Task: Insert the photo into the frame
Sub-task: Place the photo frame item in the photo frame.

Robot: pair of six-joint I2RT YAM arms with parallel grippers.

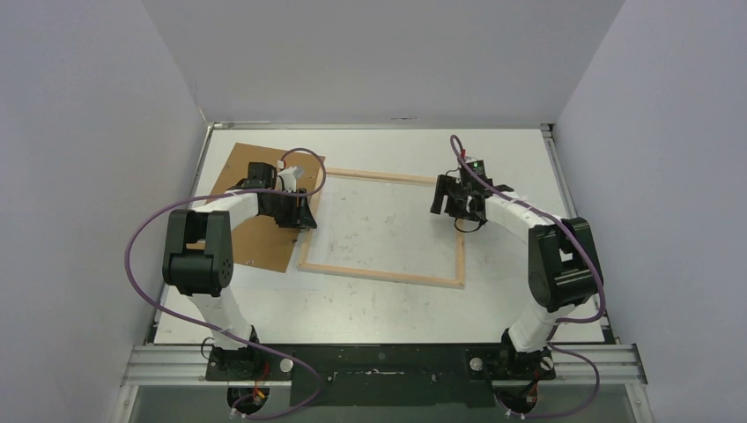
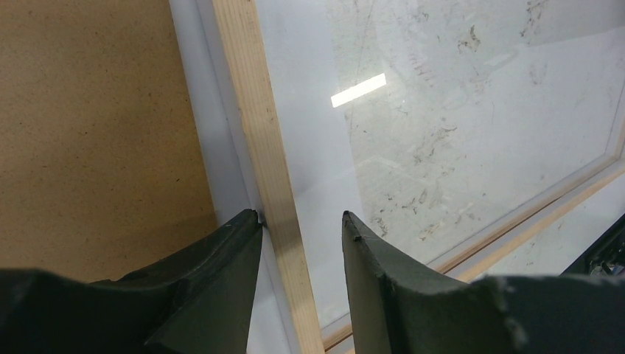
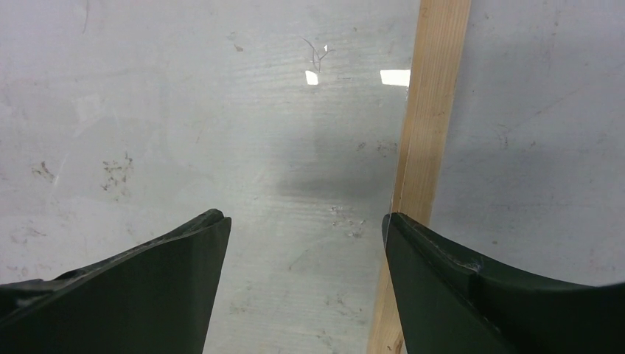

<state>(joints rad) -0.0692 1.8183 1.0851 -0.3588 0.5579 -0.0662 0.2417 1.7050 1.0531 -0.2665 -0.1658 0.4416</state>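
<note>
Frame (image 1: 380, 273) lies flat mid-table (image 1: 370, 308), with the brown board (image 2: 88, 133) just beside its left edge. Left jaws are part-open, straddling the left bar. Right jaws gape wide over the right bar. There's open table on the near side.

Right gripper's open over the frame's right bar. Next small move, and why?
Probably line the right gripper up with the right bar, staying low, and close its jaws on it. Its jaws stand wide and empty, low over the right bar, so it has yet to grip the bar. The left gripper straddles the left bar beside the brown backing panel.
</note>
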